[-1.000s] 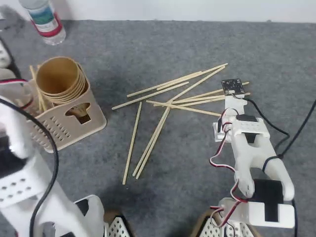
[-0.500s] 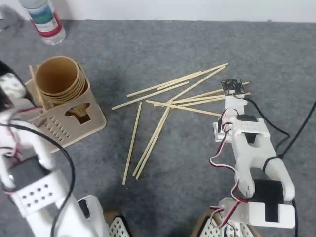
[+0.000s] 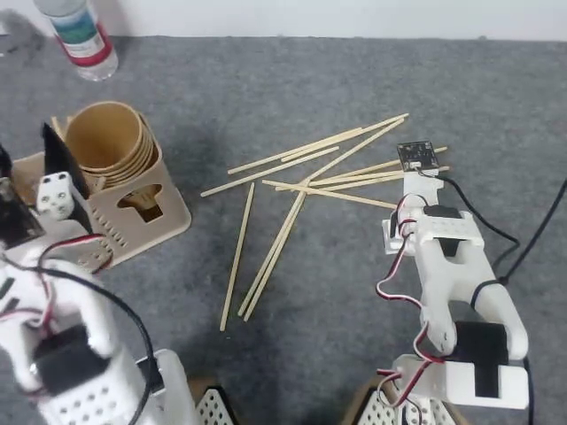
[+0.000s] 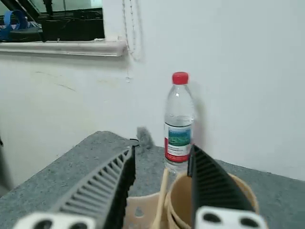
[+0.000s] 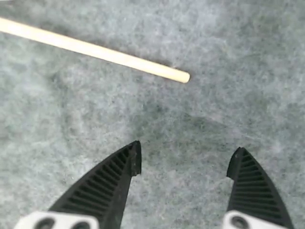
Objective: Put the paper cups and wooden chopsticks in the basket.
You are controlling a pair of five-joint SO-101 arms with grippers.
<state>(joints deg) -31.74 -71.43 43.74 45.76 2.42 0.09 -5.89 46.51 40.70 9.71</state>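
Chopsticks [image 3: 319, 142] near basket [image 3: 164, 217], bottle [image 3: 81, 35] behind, left end effector [image 4: 162, 150] released, right end effector [image 5: 187, 147] released

The left arm's gripper [image 3: 34, 181] has come down at the basket [image 3: 166, 211]'s left end. Its dark fingers [image 3: 62, 158], spread apart, now stand just beside the stacked paper cups [image 3: 102, 133]. The arm's white body, which a second ago overlapped the basket's near-left corner, has dropped toward the near edge of the surface.
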